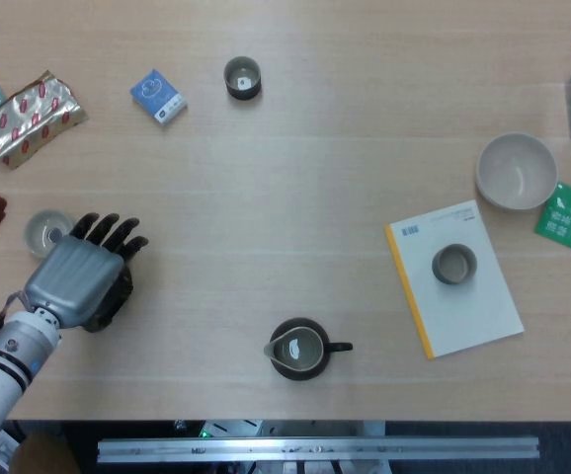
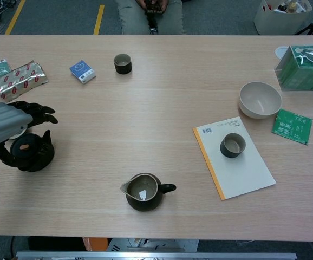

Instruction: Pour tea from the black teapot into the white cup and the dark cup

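You're in a lab-like workroom: long pale wooden table [image 2: 162, 76], grey floor with yellow tape line [image 2: 99, 12], seated person [image 2: 150, 13] behind.

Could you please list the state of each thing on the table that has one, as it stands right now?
Black teapot: upright, lid on, resting on the table.
Left robot hand: fingers spread above the teapot, holding nothing.
Pitcher: upright, a little liquid inside.
Dark cup: upright; contents unclear.
Grey cup: upright on the booklet.
Bowl: upright, empty.
White cup: upright, partly hidden by the hand.
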`<action>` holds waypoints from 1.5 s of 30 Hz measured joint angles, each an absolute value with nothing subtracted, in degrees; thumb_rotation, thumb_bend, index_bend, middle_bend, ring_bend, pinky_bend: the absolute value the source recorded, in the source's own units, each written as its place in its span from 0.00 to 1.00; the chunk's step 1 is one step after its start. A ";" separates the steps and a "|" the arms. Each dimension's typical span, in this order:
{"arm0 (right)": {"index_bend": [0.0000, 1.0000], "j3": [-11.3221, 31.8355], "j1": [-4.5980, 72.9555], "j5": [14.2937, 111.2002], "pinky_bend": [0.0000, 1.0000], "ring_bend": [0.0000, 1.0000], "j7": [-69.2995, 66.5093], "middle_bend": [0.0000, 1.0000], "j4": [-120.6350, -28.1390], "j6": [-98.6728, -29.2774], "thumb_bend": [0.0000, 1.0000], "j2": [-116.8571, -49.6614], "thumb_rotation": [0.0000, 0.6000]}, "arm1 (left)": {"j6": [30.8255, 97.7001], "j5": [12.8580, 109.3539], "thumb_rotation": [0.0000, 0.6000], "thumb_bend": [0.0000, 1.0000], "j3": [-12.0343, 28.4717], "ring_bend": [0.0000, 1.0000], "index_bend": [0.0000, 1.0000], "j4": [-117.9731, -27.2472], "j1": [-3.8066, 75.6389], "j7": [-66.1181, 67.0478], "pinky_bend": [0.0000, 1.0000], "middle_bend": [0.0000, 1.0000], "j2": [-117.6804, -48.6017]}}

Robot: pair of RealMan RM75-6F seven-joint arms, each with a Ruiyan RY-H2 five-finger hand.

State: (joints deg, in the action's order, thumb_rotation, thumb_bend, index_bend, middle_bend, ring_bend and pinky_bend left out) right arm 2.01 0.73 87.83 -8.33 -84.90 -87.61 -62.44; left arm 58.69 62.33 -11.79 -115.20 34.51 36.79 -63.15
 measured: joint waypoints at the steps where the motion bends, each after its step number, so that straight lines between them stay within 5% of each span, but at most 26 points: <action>1: 0.36 2.00 0.72 87.83 0.22 0.18 -8.36 0.32 -84.87 -87.61 0.12 -62.45 1.00 | 58.56 62.14 0.98 0.17 -11.68 0.01 0.10 -114.96 34.47 36.77 0.07 0.04 -63.44; 31: 0.36 2.19 0.67 88.09 0.22 0.18 -7.97 0.32 -85.54 -87.77 0.12 -62.05 1.00 | 60.34 59.24 1.00 0.17 -11.34 0.01 0.09 -111.01 31.48 36.67 0.07 0.04 -62.23; 45: 0.36 2.15 0.44 88.48 0.22 0.18 -7.58 0.32 -86.34 -88.43 0.12 -61.63 1.00 | 60.02 58.52 1.00 0.17 -9.89 0.00 0.08 -100.75 30.02 36.62 0.07 0.03 -65.79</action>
State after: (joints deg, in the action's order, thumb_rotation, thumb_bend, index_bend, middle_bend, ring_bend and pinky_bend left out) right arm 2.15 0.44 88.48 -7.58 -86.34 -88.43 -61.63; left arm 60.02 58.52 -9.89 -100.75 30.02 36.62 -65.79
